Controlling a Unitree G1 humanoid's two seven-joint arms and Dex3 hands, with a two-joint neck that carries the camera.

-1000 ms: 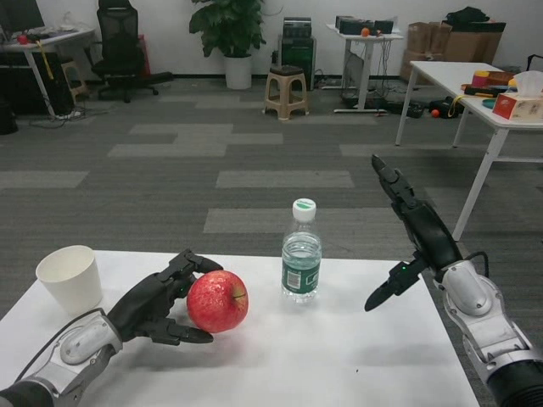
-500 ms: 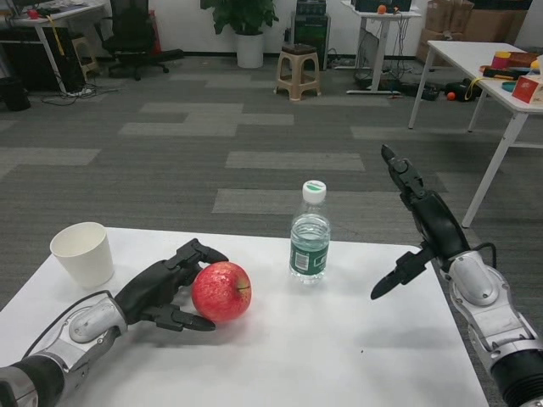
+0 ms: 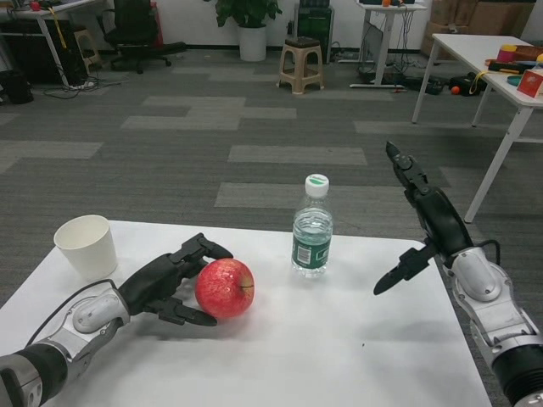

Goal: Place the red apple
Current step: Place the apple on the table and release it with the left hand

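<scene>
Red and glossy, the apple (image 3: 225, 288) sits on the white table (image 3: 339, 356) a little left of centre, its stem turned up and to the right. It appears to rest on the surface rather than hang in the air, so the table seems to carry its weight. The left hand (image 3: 165, 284) wraps it from the left: upper fingers (image 3: 204, 250) curl over the top of the fruit, and a lower finger lies along the table under its near side. Cupped this way, the hand is holding the apple and keeps a round thing from rolling while it settles. I judge the placing to be nearly done, with only the letting go left; whether every finger presses the skin is hard to tell.

To the right of the apple, near but apart, a clear water bottle (image 3: 312, 233) with a white cap and green label stands upright. A white paper cup (image 3: 85, 246) stands at the far left of the table, well apart from the fruit. Both sit clear of the left hand's path back.

At the right edge, the right hand (image 3: 424, 229) hangs above the table with its index finger pointing up and its thumb out and holding nothing, probably kept out of the way as a waiting hand
</scene>
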